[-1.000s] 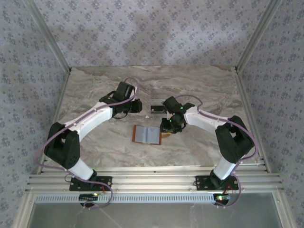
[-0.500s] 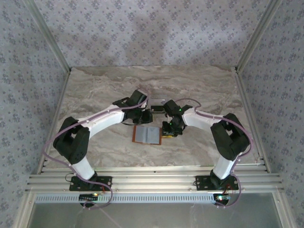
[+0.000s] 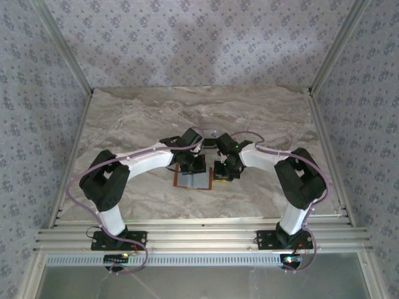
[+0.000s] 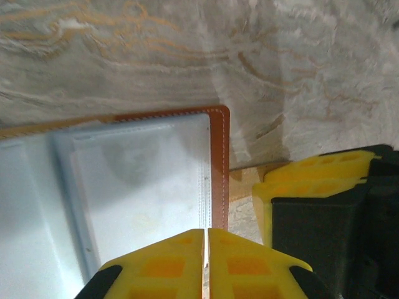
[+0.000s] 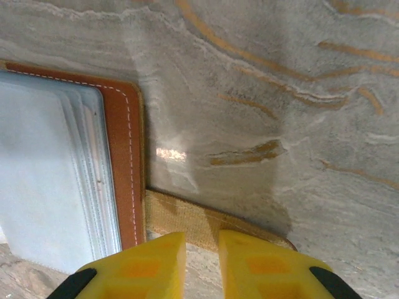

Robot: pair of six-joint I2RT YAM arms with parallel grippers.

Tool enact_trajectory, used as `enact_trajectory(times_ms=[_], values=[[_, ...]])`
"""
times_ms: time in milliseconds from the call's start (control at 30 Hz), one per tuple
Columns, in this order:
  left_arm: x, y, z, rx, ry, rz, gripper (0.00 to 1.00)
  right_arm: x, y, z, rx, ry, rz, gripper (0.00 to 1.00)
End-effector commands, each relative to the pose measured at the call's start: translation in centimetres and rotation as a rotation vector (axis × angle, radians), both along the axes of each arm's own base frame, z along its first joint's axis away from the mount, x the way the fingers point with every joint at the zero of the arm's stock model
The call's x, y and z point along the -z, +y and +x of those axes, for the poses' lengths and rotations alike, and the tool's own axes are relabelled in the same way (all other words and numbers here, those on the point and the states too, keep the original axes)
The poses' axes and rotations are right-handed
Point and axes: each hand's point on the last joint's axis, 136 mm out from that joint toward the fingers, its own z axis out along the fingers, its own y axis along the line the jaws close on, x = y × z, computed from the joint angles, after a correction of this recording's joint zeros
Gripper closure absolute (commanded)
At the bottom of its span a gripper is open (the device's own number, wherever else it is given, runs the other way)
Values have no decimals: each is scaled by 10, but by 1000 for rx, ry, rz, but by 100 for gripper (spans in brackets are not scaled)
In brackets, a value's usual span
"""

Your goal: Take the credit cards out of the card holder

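Note:
The card holder (image 3: 187,181) lies open on the marble table, orange-brown at the rim with grey-blue clear sleeves inside (image 4: 143,168). The credit cards are hidden; I cannot make them out in the sleeves. My left gripper (image 3: 196,166) hangs over the holder's right half. Its yellow jaws are shut to a hairline (image 4: 206,232) just above the stitched right edge. My right gripper (image 3: 224,172) sits right of the holder, over the tan strap tab (image 5: 187,221). Its jaws (image 5: 201,235) stand a narrow gap apart with nothing between them. One of its yellow fingers (image 4: 312,177) shows close by in the left wrist view.
A small dark-and-white object (image 3: 208,141) lies just behind the two grippers, mostly hidden by them. Bare marble table (image 3: 137,112) spreads to the left, right and back. Patterned walls and metal posts close in the sides.
My left arm has swung right and nearer, from beside the holder to over its right half. My right gripper has moved down and slightly nearer.

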Motion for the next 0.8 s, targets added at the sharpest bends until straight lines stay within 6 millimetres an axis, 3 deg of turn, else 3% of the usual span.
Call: enact_trajectory(times_ms=[0, 267, 500, 767], values=[[10, -6, -11, 13, 56, -7, 90, 12, -7, -4, 7, 23, -28, 77], [27, -18, -19, 45, 118, -9, 91, 11, -9, -5, 8, 24, -34, 77], [44, -14, -25, 52, 156, 32, 91, 11, -10, -6, 11, 24, -33, 78], [39, 14, -23, 47, 98, 163, 92, 10, -11, -6, 11, 26, -36, 77]])
